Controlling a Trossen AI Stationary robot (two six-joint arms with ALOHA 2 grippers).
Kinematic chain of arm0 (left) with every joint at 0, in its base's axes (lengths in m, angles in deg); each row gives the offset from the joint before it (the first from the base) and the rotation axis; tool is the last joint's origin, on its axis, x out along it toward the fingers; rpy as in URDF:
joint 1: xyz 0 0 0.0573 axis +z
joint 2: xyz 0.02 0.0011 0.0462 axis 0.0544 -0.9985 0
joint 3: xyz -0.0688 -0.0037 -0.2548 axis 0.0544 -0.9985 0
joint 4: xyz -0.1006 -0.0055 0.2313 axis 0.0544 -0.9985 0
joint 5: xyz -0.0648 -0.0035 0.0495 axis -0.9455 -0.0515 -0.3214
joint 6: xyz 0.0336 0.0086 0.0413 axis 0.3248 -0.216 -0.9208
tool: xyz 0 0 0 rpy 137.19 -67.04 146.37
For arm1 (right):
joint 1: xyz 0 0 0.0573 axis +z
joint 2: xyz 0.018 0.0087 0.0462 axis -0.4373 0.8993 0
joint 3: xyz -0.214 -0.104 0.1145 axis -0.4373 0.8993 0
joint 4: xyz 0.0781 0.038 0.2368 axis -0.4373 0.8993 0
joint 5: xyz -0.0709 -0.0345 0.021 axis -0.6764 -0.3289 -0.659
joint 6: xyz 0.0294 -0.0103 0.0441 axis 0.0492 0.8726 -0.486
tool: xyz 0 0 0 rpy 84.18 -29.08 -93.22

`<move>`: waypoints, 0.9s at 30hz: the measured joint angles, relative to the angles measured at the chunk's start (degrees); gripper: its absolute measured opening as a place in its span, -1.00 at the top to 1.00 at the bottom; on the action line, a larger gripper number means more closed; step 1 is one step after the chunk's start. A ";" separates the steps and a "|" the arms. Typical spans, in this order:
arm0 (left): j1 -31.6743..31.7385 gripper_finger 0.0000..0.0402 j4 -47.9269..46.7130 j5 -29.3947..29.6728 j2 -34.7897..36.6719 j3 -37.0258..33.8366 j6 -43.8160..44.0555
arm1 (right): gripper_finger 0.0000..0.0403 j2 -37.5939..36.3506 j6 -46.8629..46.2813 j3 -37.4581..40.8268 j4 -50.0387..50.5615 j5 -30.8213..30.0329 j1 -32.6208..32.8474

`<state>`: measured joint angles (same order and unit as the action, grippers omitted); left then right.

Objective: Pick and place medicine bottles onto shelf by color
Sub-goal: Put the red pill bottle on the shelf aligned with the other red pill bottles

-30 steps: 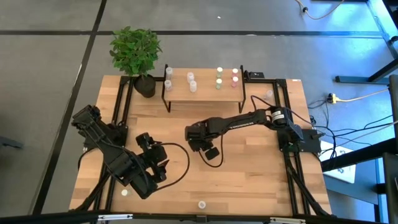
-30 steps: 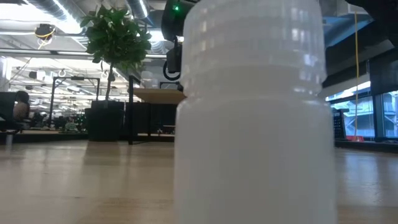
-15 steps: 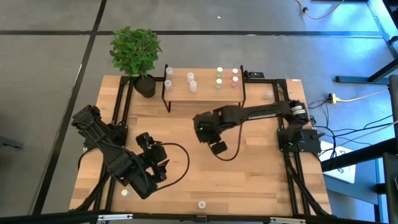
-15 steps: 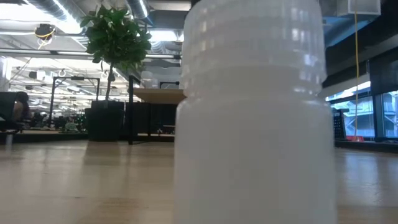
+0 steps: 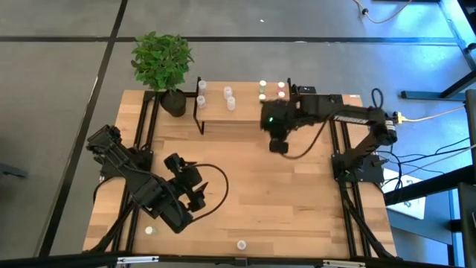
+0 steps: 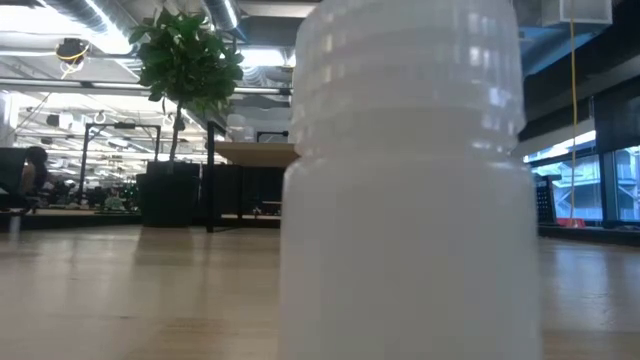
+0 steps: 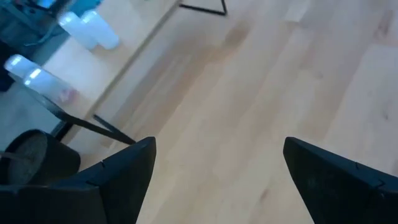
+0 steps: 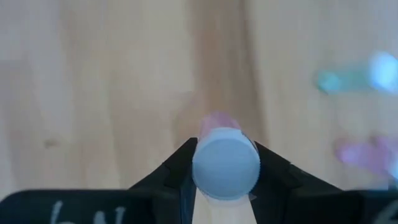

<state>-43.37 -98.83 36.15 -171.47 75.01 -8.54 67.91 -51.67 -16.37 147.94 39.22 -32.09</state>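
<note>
- High view: the right end effector (image 5: 278, 146) has been carried from mid-worktop to the front edge of the low light-wood shelf on a black frame (image 5: 245, 109), near its white-capped green and pink bottles.
- A small pink white-capped medicine bottle (image 8: 225, 163) is clamped between its fingers, so placement is judged imminent.
- The left end effector (image 5: 195, 195), fully spread and empty, waits well away from the shelf.

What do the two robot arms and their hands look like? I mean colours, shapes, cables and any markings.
Both arms are black and built from jointed segments. The left arm trails a thin black cable that loops over the table. The right arm shows a small green light near its wrist. The left hand has two dark, wedge-shaped fingers. The right hand has dark fingers too, with faint white markings on its body.
</note>
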 joint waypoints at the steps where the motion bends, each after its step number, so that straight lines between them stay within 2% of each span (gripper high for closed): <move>1: 0.30 -0.73 0.03 0.63 0.00 0.01 -0.03 | 0.43 -0.53 -0.77 0.00 0.81 -0.48 -1.23; 6: 1.72 -0.73 0.00 2.34 0.00 0.02 -0.31 | 0.43 -1.62 -3.01 0.00 1.30 -0.28 -7.39; 15: 2.02 -0.73 -0.09 2.04 0.00 0.02 -0.33 | 0.43 -0.32 -5.26 0.02 3.09 4.18 -16.33; 20: 1.95 -0.73 -0.10 1.95 0.00 0.02 -0.35 | 0.43 0.47 -5.85 0.78 3.25 4.04 -17.85; 27: 1.95 -0.73 -0.12 1.91 0.00 0.02 -0.48 | 0.43 -2.81 -5.78 9.32 -1.15 4.15 -17.41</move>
<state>-41.42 -98.95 38.06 -171.47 75.04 -9.02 65.10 -57.46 -7.05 146.79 43.37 -49.51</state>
